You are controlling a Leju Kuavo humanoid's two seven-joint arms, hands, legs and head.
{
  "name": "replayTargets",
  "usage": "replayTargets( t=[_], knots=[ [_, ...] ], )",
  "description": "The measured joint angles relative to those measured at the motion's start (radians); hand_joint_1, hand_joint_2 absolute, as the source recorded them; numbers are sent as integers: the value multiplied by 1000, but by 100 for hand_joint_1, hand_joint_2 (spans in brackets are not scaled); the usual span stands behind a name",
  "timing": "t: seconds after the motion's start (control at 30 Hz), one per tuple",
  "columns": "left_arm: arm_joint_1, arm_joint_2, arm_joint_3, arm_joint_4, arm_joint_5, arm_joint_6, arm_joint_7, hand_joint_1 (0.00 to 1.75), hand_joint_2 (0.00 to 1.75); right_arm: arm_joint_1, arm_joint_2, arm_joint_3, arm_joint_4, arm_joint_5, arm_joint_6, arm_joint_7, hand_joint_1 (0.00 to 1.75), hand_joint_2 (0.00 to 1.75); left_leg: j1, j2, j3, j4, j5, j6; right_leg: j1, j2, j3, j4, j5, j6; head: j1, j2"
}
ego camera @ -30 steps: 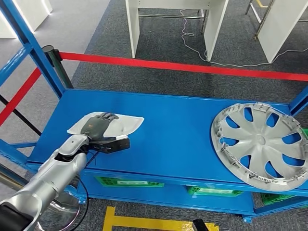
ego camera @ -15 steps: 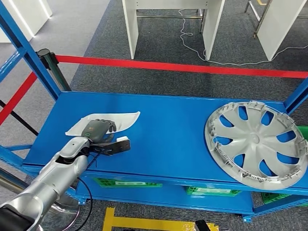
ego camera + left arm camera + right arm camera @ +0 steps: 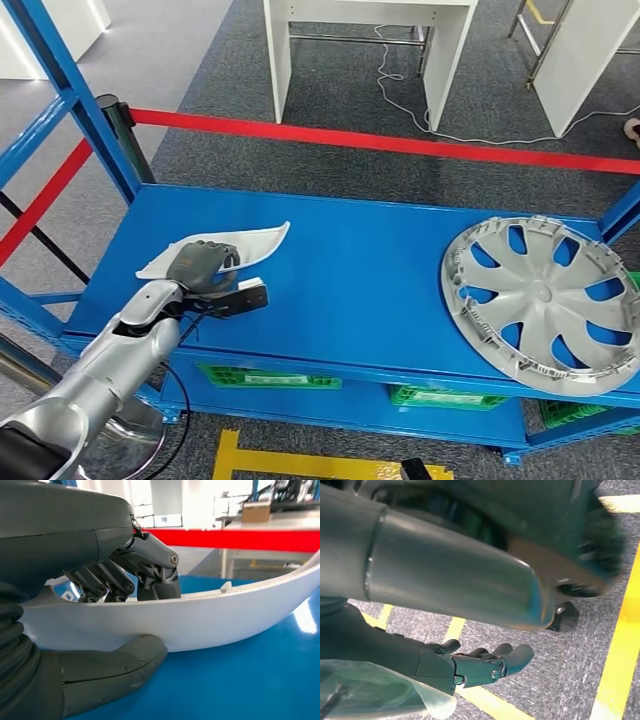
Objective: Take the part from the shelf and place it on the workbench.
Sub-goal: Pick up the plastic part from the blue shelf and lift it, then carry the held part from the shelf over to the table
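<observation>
The robot's left hand (image 3: 200,266) grips a long, curved white plastic part (image 3: 255,239) at the left end of the blue metal shelf (image 3: 355,280), fingers (image 3: 151,565) hooked over its rim, thumb underneath. The right hand (image 3: 482,665) hangs empty, fingers loosely apart.

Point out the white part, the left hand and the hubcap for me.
white part (image 3: 260,240): head view, bare curved end.
left hand (image 3: 200,265): head view, back of hand gripping the part.
hubcap (image 3: 542,295): head view, centre hub.
</observation>
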Motion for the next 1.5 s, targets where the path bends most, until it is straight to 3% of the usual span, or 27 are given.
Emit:
replayTargets(
  t=[0.07, 0.17, 0.23, 0.27, 0.33, 0.4, 0.43, 0.47, 0.5, 0.57, 0.6, 0.7, 0.77, 0.87, 0.9, 0.93, 0.97, 1.03, 1.1, 1.2, 1.23, 1.3, 1.37, 1.4, 1.43, 1.47, 1.5],
  knots=[
    [7, 2, 5, -7, -8, 46, -24, 175, 175, -3, 0, 0, 0, 2, 0, 0, 0, 0, -3, -1, -6, 9, -3, -11, -1, 2, 57, -107, 30, -7, 0, 0],
    [37, 6, 7, -43, -30, 151, -63, 175, 175, -4, 0, 0, 0, 10, -1, 0, 0, 0, -6, -2, -11, 12, -2, -27, 2, 6, 66, -123, 31, -26, -1, 0],
    [66, 6, 11, -85, -33, 222, -85, 175, 175, -3, 0, -1, 0, 17, -2, 0, 0, 0, -3, -1, -19, 34, -20, -36, 0, 7, 66, -124, 34, -38, -3, 0],
    [81, 6, 13, -110, -31, 251, -92, 175, 175, -4, 0, -2, 0, 19, -3, 0, 0, 0, -2, 0, -34, 72, -45, -41, -1, 6, 66, -126, 35, -43, -4, 0],
    [119, 3, 21, -173, -18, 301, -100, 175, 175, -4, 0, -2, 0, 20, -3, -1, 0, 0, -1, 0, -89, 201, -112, -47, -1, 6, 65, -126, 34, -48, -8, 0],
    [164, -3, 29, -246, 2, 328, -103, 175, 175, -2, 0, -4, 0, 20, -3, -2, 0, 0, -1, 0, -130, 297, -143, -47, 1, 6, 65, -125, 34, -50, -8, 0],
    [183, -6, 30, -280, 10, 332, -104, 175, 175, -2, 0, -5, 0, 20, -4, -2, 0, 0, -2, 0, -129, 294, -131, -44, 2, 7, 65, -125, 33, -50, -8, 0],
    [197, -8, 30, -310, 20, 332, -106, 175, 175, -1, 0, -6, 0, 20, -4, -3, 0, 0, -2, 0, -108, 251, -102, -39, 4, 8, 65, -125, 33, -50, -8, 0],
    [209, -11, 32, -340, 39, 329, -113, 175, 175, -1, 0, -6, 0, 20, -6, -4, 0, 0, -4, 0, -76, 181, -65, -31, 5, 8, 66, -125, 33, -50, -8, 0],
    [232, -19, 39, -402, 113, 316, -150, 175, 175, -1, 2, -7, 0, 21, -10, -7, 0, 0, -9, 1, -17, 58, -22, -16, 10, 8, 65, -124, 32, -45, -7, 0],
    [248, -25, 44, -435, 161, 307, -176, 175, 175, -1, 2, -8, 0, 21, -13, -8, 0, 0, -12, 1, -4, 28, -18, -11, 10, 8, 63, -124, 32, -41, -6, 0],
    [302, -42, 49, -533, 257, 289, -231, 175, 175, 1, 3, -9, 0, 21, -19, -14, 0, 0, -13, 0, -1, 13, -15, -3, 7, 7, 58, -123, 30, -22, -6, 0],
    [333, -53, 49, -593, 300, 284, -255, 175, 175, 1, 3, -11, 0, 20, -23, -19, 0, 0, -8, 2, -1, 5, -6, 4, 7, 6, 40, -85, -6, -12, -4, 0],
    [379, -66, 49, -672, 376, 282, -297, 175, 175, 4, 3, -17, 0, 18, -29, -25, 0, 0, -6, 4, -8, 5, -1, 9, 4, 5, -27, 85, -103, -2, -2, 0],
    [404, -68, 48, -698, 404, 282, -311, 175, 175, 6, 3, -20, 0, 17, -32, -26, 0, 0, -7, 5, -11, 6, 0, 10, 3, 5, -39, 124, -115, 1, -2, 0],
    [432, -72, 47, -732, 439, 280, -327, 175, 175, 8, 3, -23, 0, 16, -35, -26, 0, 0, -6, 6, -13, 8, 1, 9, 3, 4, -35, 127, -109, 4, -2, 0],
    [461, -75, 44, -767, 474, 280, -344, 175, 175, 11, 3, -26, 0, 15, -39, -27, 0, 0, -6, 7, -16, 11, 1, 8, 1, 4, -11, 93, -86, 6, -2, 0],
    [509, -83, 35, -832, 535, 284, -378, 175, 175, 12, 3, -31, 0, 14, -46, -25, 0, 0, -6, 6, -23, 19, 3, 3, -2, 4, 65, -35, -37, 9, -2, 0],
    [551, -87, 30, -888, 577, 298, -407, 175, 175, 9, 5, -33, 0, 17, -54, -21, 0, 0, -9, 5, -30, 27, 7, -7, -2, 8, 108, -111, -18, 1, -3, 0],
    [613, -89, 27, -953, 617, 314, -435, 175, 175, 12, 7, -34, 0, 20, -62, -17, 0, 0, -7, 3, -36, 27, 19, -26, 1, 9, 104, -119, -5, -22, -3, 0],
    [629, -89, 26, -968, 625, 316, -440, 175, 175, 13, 6, -35, 0, 22, -65, -17, 0, 0, -5, 2, -41, 34, 8, -31, 1, 7, 98, -120, 2, -31, -4, 0],
    [652, -89, 26, -992, 642, 320, -450, 175, 175, 12, 6, -37, 0, 26, -70, -19, 0, 0, -2, 1, -67, 104, -60, -41, -1, 2, 82, -123, 19, -45, -9, 0],
    [670, -89, 26, -1006, 657, 316, -460, 175, 175, 12, 6, -38, 0, 32, -75, -26, 0, 0, -1, 1, -99, 230, -149, -47, 1, -1, 62, -122, 35, -51, -12, 0],
    [680, -89, 25, -1010, 664, 312, -465, 175, 175, 13, 5, -39, 0, 37, -79, -31, 0, 0, -1, 1, -104, 276, -174, -48, 2, -2, 51, -122, 44, -50, -13, 0],
    [689, -89, 25, -1012, 670, 308, -471, 175, 175, 13, 4, -39, 0, 43, -83, -35, 0, 0, -1, 1, -93, 289, -181, -47, 3, -3, 39, -121, 52, -50, -13, 0],
    [696, -89, 24, -1014, 677, 304, -478, 175, 175, 13, 2, -39, 0, 48, -86, -35, 0, 0, -1, 1, -64, 263, -172, -43, 5, -3, 28, -121, 61, -49, -13, 0],
    [700, -90, 22, -1015, 685, 302, -485, 175, 175, 12, 0, -39, 0, 53, -89, -32, 0, 0, -2, 1, -16, 202, -152, -38, 6, -4, 18, -121, 71, -48, -13, 0]
  ],
)
